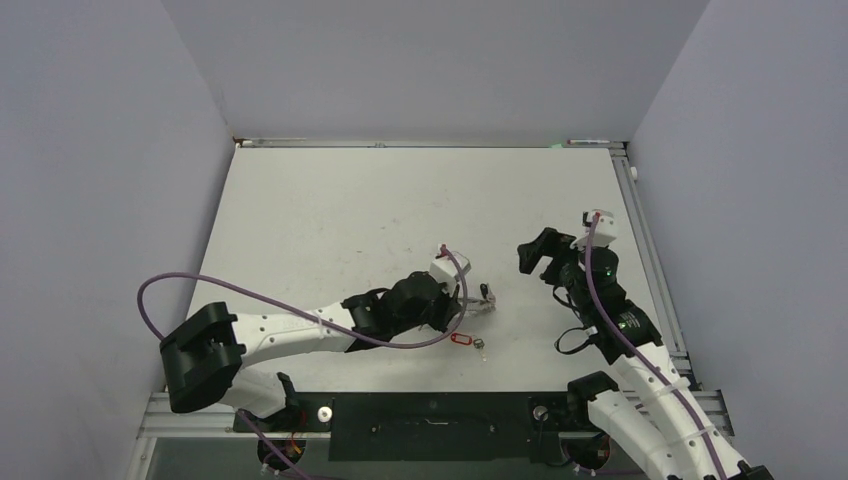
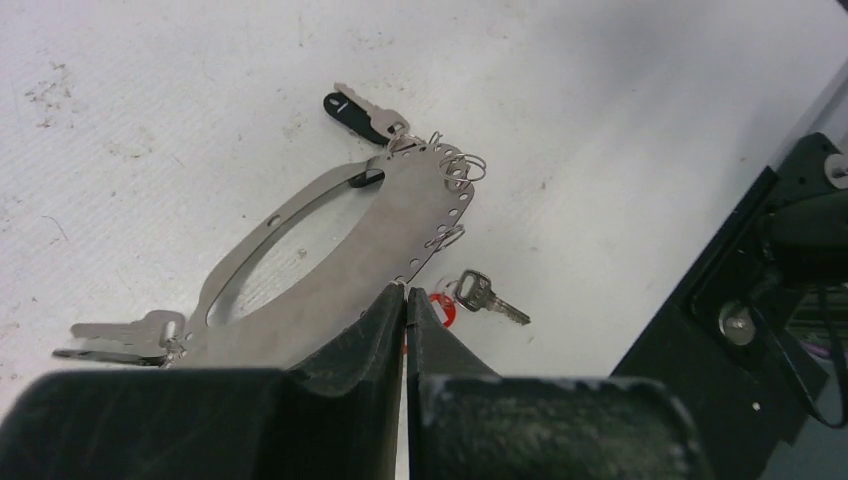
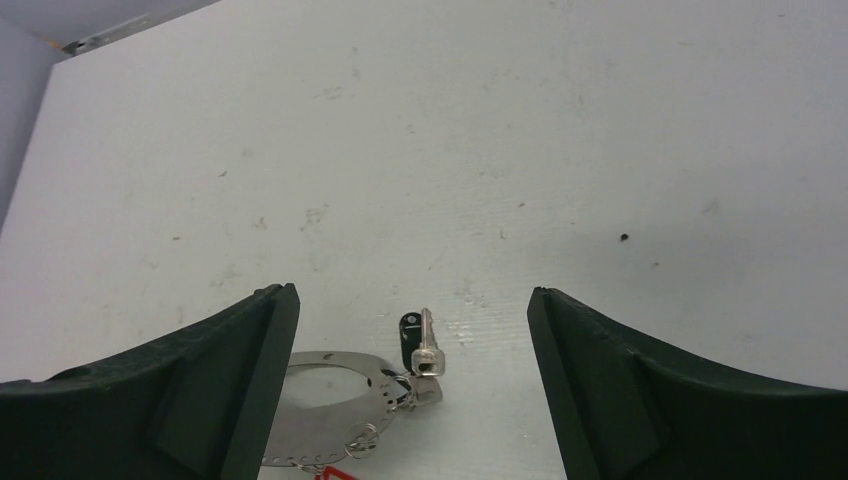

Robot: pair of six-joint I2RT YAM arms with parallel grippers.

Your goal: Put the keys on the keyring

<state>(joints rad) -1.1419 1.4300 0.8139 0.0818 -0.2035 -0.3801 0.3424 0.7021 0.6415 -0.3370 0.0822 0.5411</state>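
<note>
The keyring (image 2: 330,270) is a flat silvery oval plate with small holes and wire clips along its edge. My left gripper (image 2: 405,292) is shut on its near rim, holding it tilted over the table. A key with a black tag (image 2: 358,112) hangs at its far end, and more silvery keys (image 2: 125,338) hang at its left end. A loose silver key (image 2: 490,298) with a red tag (image 2: 442,306) lies on the table just right of my left fingers. My right gripper (image 3: 412,298) stands open and empty, above and behind the black-tagged key (image 3: 425,345) and the keyring (image 3: 320,400).
The white table (image 1: 400,210) is walled on three sides. A black mounting rail (image 1: 430,425) runs along the near edge, close to the red tag (image 1: 461,338). The right gripper (image 1: 538,260) hovers a short way right of the left gripper (image 1: 468,300).
</note>
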